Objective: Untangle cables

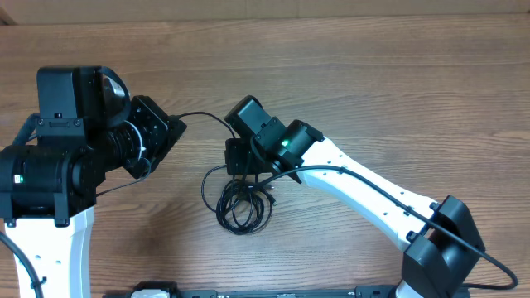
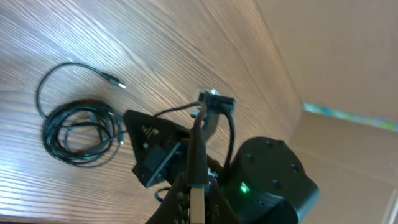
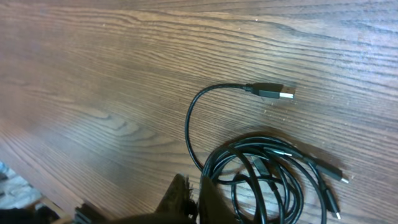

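Matt, grained wood table (image 3: 93, 74); smooth black rubbery cables (image 3: 214, 165), one plug (image 3: 277, 93) shiny metal-tipped.

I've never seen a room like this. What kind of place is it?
Probably a robot lab or test bench, not a home. A left arm and a right arm stand at a wooden table, plain cardboard walls it off, and a bundle of black cables lies on it.

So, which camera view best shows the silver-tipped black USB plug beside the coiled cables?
The right wrist view: the silver-tipped black USB plug lies close, whole and sharp. The left wrist view shows the plug tiny; overhead, I cannot make it out.
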